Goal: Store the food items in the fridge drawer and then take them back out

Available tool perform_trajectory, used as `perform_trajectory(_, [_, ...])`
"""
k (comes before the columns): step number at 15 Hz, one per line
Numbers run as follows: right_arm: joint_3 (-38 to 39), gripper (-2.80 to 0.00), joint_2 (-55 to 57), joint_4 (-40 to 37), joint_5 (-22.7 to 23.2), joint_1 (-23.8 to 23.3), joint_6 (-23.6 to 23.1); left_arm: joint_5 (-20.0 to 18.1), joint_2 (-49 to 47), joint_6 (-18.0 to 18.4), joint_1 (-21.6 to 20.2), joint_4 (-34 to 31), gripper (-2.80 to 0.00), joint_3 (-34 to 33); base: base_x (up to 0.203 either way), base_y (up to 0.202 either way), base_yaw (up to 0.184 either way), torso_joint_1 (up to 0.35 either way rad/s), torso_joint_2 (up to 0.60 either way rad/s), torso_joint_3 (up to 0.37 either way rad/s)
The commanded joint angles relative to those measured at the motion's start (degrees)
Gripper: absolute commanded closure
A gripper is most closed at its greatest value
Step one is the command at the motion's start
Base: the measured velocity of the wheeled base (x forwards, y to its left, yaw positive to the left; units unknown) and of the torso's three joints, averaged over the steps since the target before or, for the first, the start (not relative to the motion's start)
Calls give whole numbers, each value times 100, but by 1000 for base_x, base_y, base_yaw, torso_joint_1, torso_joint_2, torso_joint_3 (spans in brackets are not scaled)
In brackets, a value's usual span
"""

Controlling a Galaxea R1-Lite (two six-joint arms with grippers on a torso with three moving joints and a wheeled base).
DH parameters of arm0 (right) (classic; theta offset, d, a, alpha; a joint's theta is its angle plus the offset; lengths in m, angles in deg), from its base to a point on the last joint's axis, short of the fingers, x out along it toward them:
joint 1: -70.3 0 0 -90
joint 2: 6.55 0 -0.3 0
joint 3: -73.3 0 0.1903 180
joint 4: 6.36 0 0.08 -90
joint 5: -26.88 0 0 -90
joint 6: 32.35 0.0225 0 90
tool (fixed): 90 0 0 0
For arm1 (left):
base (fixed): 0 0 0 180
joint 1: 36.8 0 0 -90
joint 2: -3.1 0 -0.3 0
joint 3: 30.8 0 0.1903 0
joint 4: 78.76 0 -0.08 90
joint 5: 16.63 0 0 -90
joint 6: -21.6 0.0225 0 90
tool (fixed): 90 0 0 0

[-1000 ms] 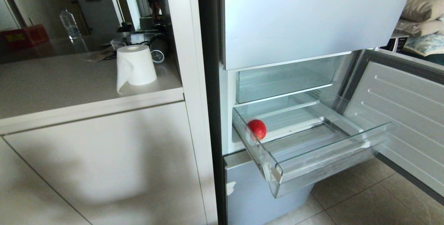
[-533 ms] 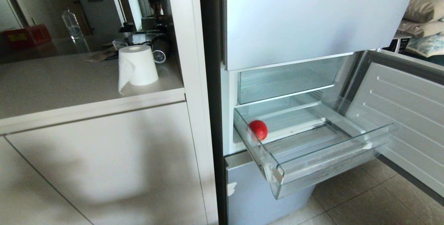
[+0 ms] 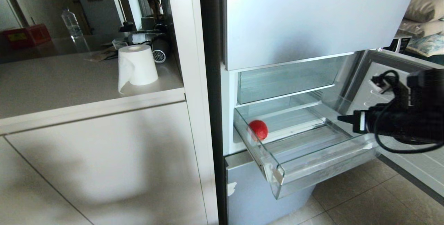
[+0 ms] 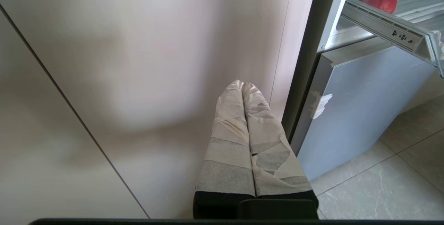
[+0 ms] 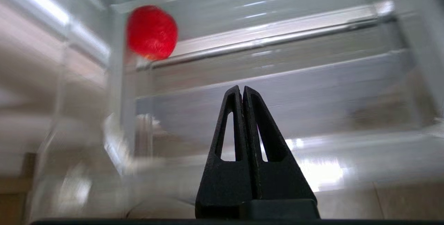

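- The wide, shallow, transparent plastic fridge drawer [image 3: 322,150] stands pulled out at centre right of the head view, presumably so that its ribbed floor can be reached from above.
- One round red fruit [image 3: 257,129] sits inside it, in the drawer's back left corner against the side wall; no second fruit shows in any view.
- The black right hand [image 3: 341,118] enters from the right edge of the head view, its two fingers pressed together and holding nothing, tip pointing leftward above the drawer's right side, well apart from the fruit.
- Judging from that aim, it is lining up on the fruit, and the fingers would have to part first.
- The left hand [image 4: 242,85], wrapped in pale tape, is closed and empty, parked low beside the white cabinet panel [image 4: 138,61], out of the working arm's way.
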State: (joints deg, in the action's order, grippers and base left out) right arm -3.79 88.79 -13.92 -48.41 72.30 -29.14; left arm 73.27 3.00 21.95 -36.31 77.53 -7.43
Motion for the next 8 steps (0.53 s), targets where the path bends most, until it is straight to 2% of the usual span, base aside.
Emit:
perform_trajectory(1, [-595, 0, 1017, -7, -318, 526, 119, 1, -8, 0, -5, 0, 0, 0, 0, 0, 0, 0, 0, 0])
perform_trajectory(2, [-942, -280, 1248, -23, -394, 718, 194, 1, -8, 0, 0, 0, 0, 0, 0, 0, 0, 0, 0, 0])
perform_trajectory(8, [-2570, -280, 2458, -665, -451, 1304, 407, 1, -8, 0, 3, 0, 0, 0, 0, 0, 0, 0, 0, 0])
